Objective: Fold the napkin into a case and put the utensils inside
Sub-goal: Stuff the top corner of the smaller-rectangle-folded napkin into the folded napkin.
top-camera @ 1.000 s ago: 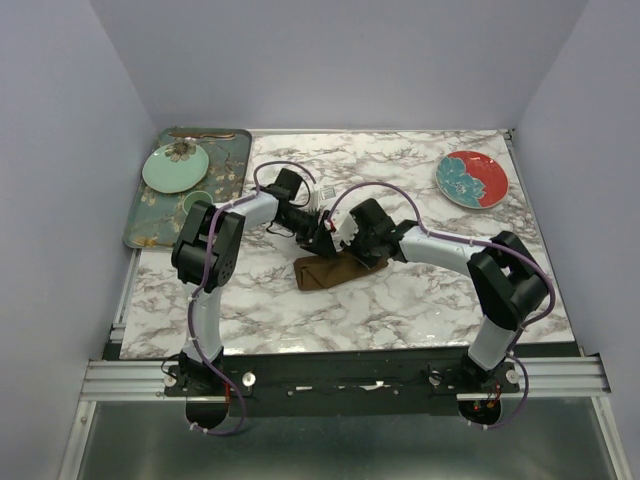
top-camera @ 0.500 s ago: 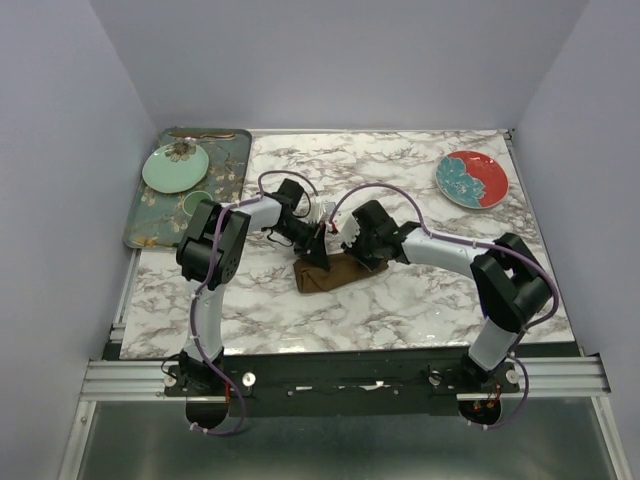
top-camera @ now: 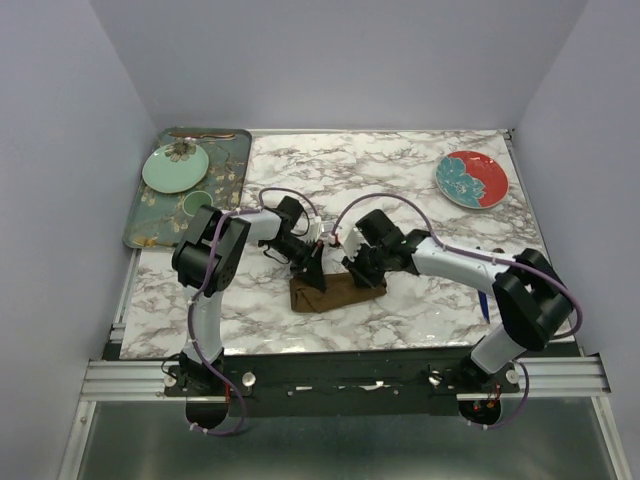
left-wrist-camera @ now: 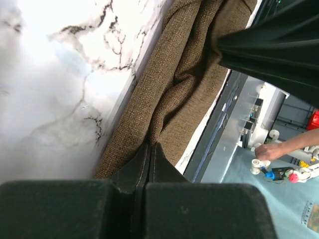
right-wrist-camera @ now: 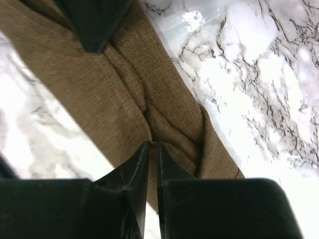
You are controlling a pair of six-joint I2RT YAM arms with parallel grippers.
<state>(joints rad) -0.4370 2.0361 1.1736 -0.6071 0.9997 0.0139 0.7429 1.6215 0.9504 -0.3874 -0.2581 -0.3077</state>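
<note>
The brown napkin (top-camera: 335,293) lies folded into a narrow band on the marble, near the middle front. My left gripper (top-camera: 314,272) is shut on a fold at its left part; in the left wrist view the fingertips (left-wrist-camera: 150,145) pinch the napkin (left-wrist-camera: 184,74). My right gripper (top-camera: 360,270) is shut on the cloth's right part, its tips (right-wrist-camera: 154,144) nipping a ridge of the napkin (right-wrist-camera: 99,84). A blue-handled utensil (top-camera: 483,302) lies by the right arm. A thin copper utensil (top-camera: 200,134) rests at the tray's back edge.
A dark green floral tray (top-camera: 232,170) at the back left holds a pale green plate (top-camera: 175,167) and a small green cup (top-camera: 196,203). A red and teal plate (top-camera: 471,179) sits at the back right. The table's front edge is close in front of the napkin.
The left gripper has closed on the napkin. Both grippers and the napkin have shifted toward the table's front edge, and the right arm has swung outward.
</note>
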